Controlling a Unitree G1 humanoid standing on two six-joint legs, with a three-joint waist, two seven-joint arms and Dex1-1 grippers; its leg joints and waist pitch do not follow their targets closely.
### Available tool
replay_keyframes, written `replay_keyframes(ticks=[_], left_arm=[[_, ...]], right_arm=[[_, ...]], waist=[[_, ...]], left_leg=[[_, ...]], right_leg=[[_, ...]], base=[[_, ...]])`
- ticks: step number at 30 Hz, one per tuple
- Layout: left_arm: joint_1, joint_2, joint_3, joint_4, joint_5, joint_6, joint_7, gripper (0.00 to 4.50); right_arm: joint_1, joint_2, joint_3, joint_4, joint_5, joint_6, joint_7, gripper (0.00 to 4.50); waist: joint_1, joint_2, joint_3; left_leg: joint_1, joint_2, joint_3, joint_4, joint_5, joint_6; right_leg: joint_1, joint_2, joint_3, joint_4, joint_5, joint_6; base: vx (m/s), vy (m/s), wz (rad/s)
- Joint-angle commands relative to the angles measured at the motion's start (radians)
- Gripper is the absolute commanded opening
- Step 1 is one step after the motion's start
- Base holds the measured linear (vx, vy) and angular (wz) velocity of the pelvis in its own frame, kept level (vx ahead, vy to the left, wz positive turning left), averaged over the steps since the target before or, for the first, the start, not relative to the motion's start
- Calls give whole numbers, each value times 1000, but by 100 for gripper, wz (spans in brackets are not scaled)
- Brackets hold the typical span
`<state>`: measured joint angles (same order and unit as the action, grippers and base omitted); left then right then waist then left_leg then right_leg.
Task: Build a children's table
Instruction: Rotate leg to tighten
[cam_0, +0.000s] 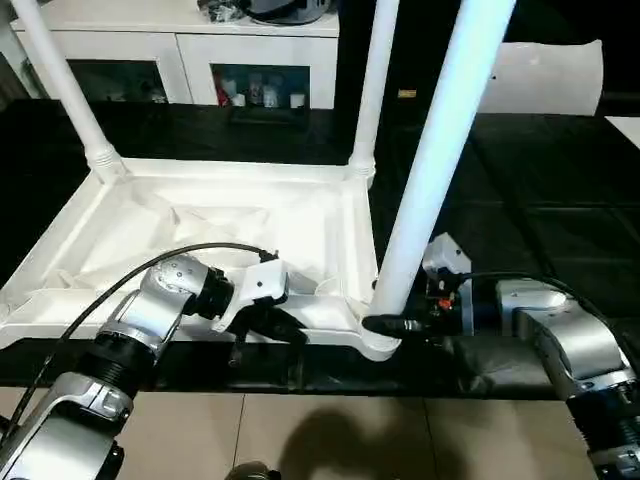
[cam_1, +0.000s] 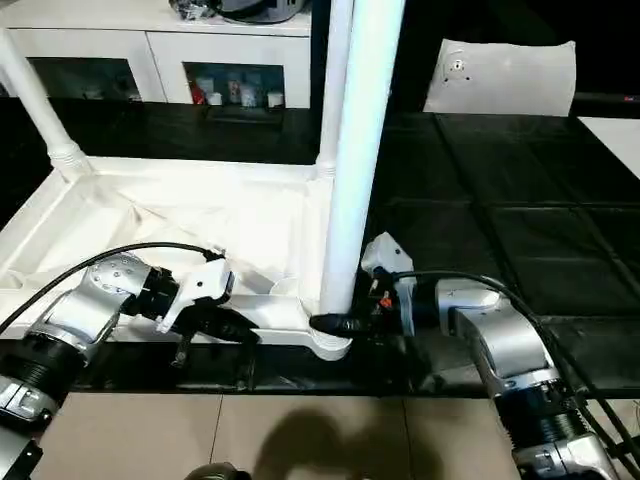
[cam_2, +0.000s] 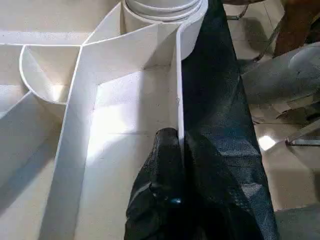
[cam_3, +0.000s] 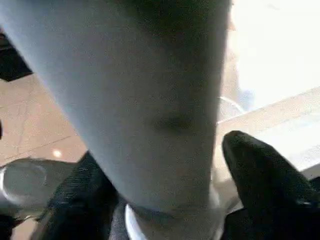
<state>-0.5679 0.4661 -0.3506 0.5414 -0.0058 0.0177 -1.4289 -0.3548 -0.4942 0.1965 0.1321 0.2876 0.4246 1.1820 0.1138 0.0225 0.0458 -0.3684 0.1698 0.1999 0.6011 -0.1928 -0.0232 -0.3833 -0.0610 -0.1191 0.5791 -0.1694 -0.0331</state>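
Three legs (cam_0: 440, 150) stand in one upturned table top (cam_0: 200, 230).

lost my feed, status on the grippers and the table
Left gripper shut on tabletop near rim. Right gripper straddling near-corner leg at its base, jaws not clamped. Three legs standing in sockets. Nothing in the way.

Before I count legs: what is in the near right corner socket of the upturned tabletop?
A white leg stands in the socket, its foot end rising out of frame. The right gripper straddles its base, hiding part of the joint, so how deep it is seated cannot be seen.
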Motion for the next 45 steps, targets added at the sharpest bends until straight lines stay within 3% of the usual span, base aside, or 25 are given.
replay_keyframes(ticks=[1,4,7,8,15,19,22,24,27,30,33,34,36,39,44,45], left_arm=[[-19,7,-10,-43,-6,-20,-34,0],[-24,6,-10,-39,-8,-18,-30,0],[-28,2,-8,-30,-10,-17,-28,0],[-27,0,-6,-30,-12,-15,-27,0],[-28,-25,12,-25,-30,5,0,0],[-50,-68,32,15,1,58,122,0],[-67,-99,57,31,-6,97,186,0],[-102,-153,89,66,-6,136,301,0],[-122,-181,102,91,5,149,373,0],[-167,-254,143,137,5,190,524,0],[-208,-324,177,178,1,215,655,0],[-208,-324,177,178,1,215,655,0],[-208,-338,176,175,2,213,657,0],[-195,-331,158,165,15,194,628,0],[-158,-282,133,152,28,146,559,0],[-143,-254,119,152,36,120,524,0]], right_arm=[[-21,-13,5,7,16,0,19,299],[-22,-15,9,9,20,7,41,288],[-15,-17,11,-2,32,22,56,248],[-13,-17,10,-7,38,30,58,245],[1,6,-2,-36,69,71,43,209],[25,82,-25,-67,92,116,-72,207],[22,140,-45,-47,69,130,-183,207],[17,224,-62,-4,10,111,-340,207],[9,274,-75,24,-17,103,-429,207],[-56,392,-127,140,-56,97,-651,206],[-175,511,-194,307,-91,52,-885,206],[-175,511,-194,307,-91,52,-885,206],[-202,542,-212,342,-90,8,-913,261],[-201,546,-218,333,-101,-17,-913,296],[-152,498,-213,240,-104,-52,-826,331],[-119,450,-209,199,-104,-64,-783,355]], waist=[[-3,-8,-63],[-2,-8,-64],[-2,-6,-65],[-1,-1,-65],[0,-3,-63],[-5,-6,-61],[-10,-7,-61],[-22,-15,-62],[-34,-10,-65],[-41,-3,-67],[-61,-2,-68],[-64,-2,-67],[-62,-2,-70],[-59,-6,-72],[-61,-8,-68],[-62,-7,-69]], left_leg=[[23,86,-39,-70,-173,40],[22,85,-39,-70,-167,41],[23,87,-40,-70,-160,42],[24,87,-40,-70,-163,41],[25,86,-40,-71,-185,29],[27,82,-42,-72,-203,15],[26,81,-44,-72,-202,10],[25,77,-45,-72,-203,-1],[21,77,-45,-71,-168,11],[20,75,-44,-69,-148,12],[23,74,-46,-69,-164,-12],[21,73,-44,-69,-157,-7],[16,73,-42,-68,-125,15],[15,74,-39,-66,-69,60],[11,75,-40,-68,-92,68],[13,77,-41,-68,-93,67]], right_leg=[[40,-118,74,-70,-324,-142],[41,-118,74,-70,-323,-139],[41,-117,74,-67,-301,-144],[39,-116,74,-67,-297,-147],[40,-118,73,-72,-331,-142],[40,-119,72,-81,-382,-127],[39,-121,71,-83,-406,-115],[38,-122,69,-86,-415,-112],[39,-118,72,-79,-357,-122],[40,-119,73,-71,-296,-149],[40,-120,72,-72,-293,-169],[41,-118,73,-72,-279,-170],[46,-119,76,-65,-216,-174],[50,-118,76,-53,-133,-188],[53,-118,76,-59,-181,-169],[52,-118,75,-58,-183,-166]], base=[[0,0,0],[0,0,0],[0,0,0],[0,0,0],[0,0,0],[0,0,0],[0,0,0],[0,0,0],[0,0,0],[0,0,0],[0,0,0],[0,0,0],[0,0,0],[0,0,0],[0,0,0],[0,0,0]])
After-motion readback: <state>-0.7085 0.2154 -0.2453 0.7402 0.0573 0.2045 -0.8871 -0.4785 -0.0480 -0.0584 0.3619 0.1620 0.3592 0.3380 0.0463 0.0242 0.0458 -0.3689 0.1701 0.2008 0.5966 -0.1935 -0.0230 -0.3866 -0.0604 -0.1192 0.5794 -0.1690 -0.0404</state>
